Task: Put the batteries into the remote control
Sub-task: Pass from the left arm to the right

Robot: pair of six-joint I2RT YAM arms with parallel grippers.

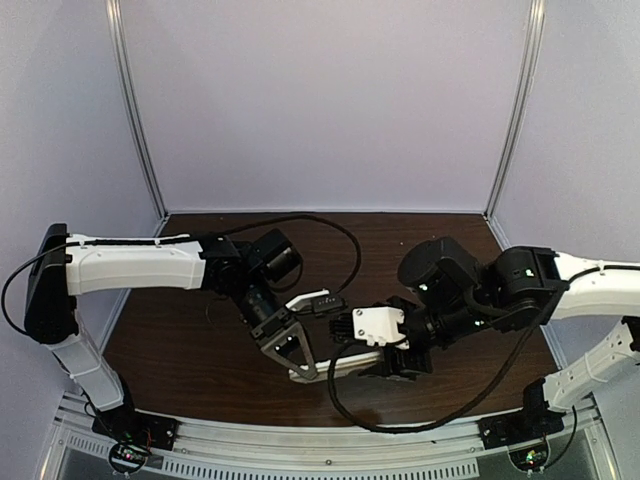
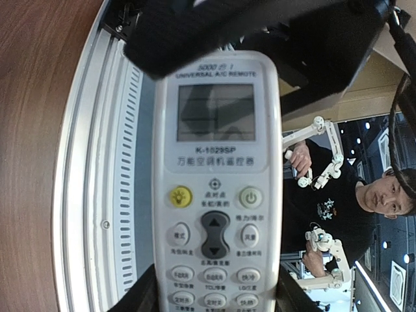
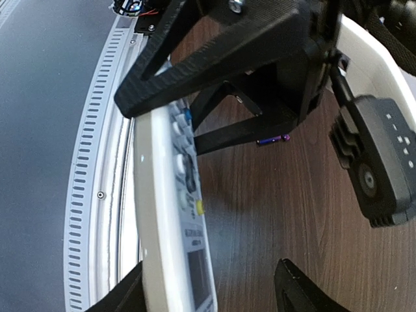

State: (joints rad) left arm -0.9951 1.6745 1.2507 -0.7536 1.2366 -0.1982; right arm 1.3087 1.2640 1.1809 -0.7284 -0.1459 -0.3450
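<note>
Remote control (image 2: 218, 195): held clear of the surface (image 3: 273, 214) between the two arms, over the near edge by the slotted rail (image 2: 97, 195). The screen-and-button face is towards the left wrist camera.
Left pincer (image 2: 214, 299): narrow, clamped on the remote control across its width. One finger (image 2: 140, 299) sits on each long side, at the button end.
Right pincer (image 3: 208, 296): wide. The remote control's screen end stands edge-on at the back-side finger (image 3: 123, 296), against it or just beside it; contact can't be confirmed. The face-side finger (image 3: 296, 289) is well apart, with bare wood showing in the gap.
Battery (image 3: 273, 138): one small purple-blue cylinder lying on the surface past the left pincer's black frame, partly behind it. It is apart from the remote control.
Hidden: the remote control's back is out of sight in all three views. Only one battery can be made out.
Cut off: the lowest button rows run out of the bottom of the left wrist view. The screen end runs out of the bottom of the right wrist view. The right pincer's black finger crosses the top edge of the handset in the left wrist view.
Hard to read: in the top view the remote control is only a thin white strip between the pincers, and the finger gaps are too small to judge. Its near edge is blurred in the right wrist view.
</note>
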